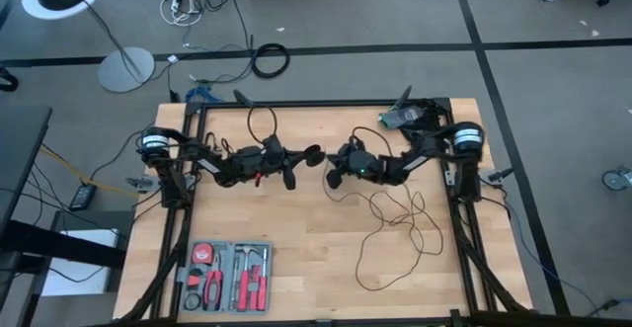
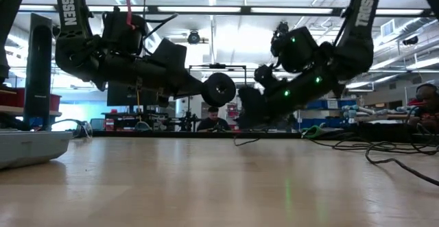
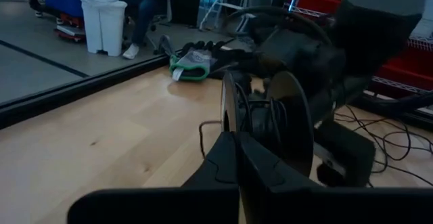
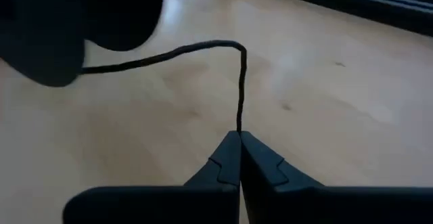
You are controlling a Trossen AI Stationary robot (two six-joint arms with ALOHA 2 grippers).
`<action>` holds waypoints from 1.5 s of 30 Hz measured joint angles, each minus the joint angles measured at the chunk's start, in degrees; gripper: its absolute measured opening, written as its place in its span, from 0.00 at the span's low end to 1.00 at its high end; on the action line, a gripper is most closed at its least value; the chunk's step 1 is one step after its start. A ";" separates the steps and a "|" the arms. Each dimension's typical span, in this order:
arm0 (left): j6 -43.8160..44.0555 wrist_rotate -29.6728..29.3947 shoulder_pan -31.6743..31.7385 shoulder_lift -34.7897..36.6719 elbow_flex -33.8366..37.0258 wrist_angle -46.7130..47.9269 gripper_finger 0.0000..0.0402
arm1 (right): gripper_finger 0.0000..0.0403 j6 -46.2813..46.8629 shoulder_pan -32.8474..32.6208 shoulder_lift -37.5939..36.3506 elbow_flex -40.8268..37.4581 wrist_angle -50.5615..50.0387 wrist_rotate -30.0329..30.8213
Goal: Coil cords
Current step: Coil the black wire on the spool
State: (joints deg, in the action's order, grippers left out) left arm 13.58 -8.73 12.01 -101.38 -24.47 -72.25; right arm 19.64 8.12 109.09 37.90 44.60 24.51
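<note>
The cord is a thin black wire lying in loose loops (image 1: 400,223) on the wooden table toward the right. Its round black puck (image 2: 219,88) is held up over the table's middle, and in the left wrist view it shows two round flanges (image 3: 292,119) with wire between them. My left gripper (image 1: 302,157) reaches in level from the left and is shut on the puck. My right gripper (image 1: 332,163) faces it from the right, slanting down, and is shut on the wire (image 4: 240,82) close to the puck (image 4: 67,28). My left gripper pinches the rim of the puck's near flange (image 3: 227,116) between its two fingers, coming in level from the table's left. The puck stands on edge, lifted clear of the table. My right gripper pinches one strand of the wire (image 4: 238,124) at its fingertips, slanting down from the table's right. From the fingers the strand rises, bends and runs to the puck; it is clear of the table there.
An open tool case (image 1: 225,276) lies at the near left. A green-and-grey thing (image 1: 405,118) sits at the far right corner, and a black cable loop (image 1: 262,122) rises at the far edge. Black frame rails (image 1: 188,218) run along both sides. Bare wood lies in the near middle.
</note>
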 joint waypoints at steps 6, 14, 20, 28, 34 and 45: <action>-1.84 -0.01 0.00 0.00 0.02 1.68 0.00 | 0.00 -0.88 -0.46 -10.28 -0.05 -10.51 2.84; -2.86 -2.32 0.00 0.00 -0.07 2.68 0.00 | 0.00 -3.51 -2.14 -17.86 0.53 -11.91 3.07; -2.86 -2.56 0.00 0.00 -0.11 2.85 0.00 | 0.00 -5.34 -2.66 -14.75 4.38 -12.47 -0.48; -2.51 -2.58 0.00 0.00 0.00 3.04 0.00 | 0.00 -2.90 -2.94 -15.64 3.36 -15.94 3.39; -2.45 -2.56 0.00 0.00 0.00 2.64 0.00 | 0.00 2.56 -4.12 -15.68 -3.13 -12.30 4.59; -2.40 -1.05 0.00 0.00 0.00 -1.07 0.00 | 0.03 2.67 -3.89 -15.66 -8.22 -10.82 4.56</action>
State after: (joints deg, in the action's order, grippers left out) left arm 11.18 -9.78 12.01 -101.38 -24.47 -73.32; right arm 22.31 4.23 93.43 29.67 33.78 29.07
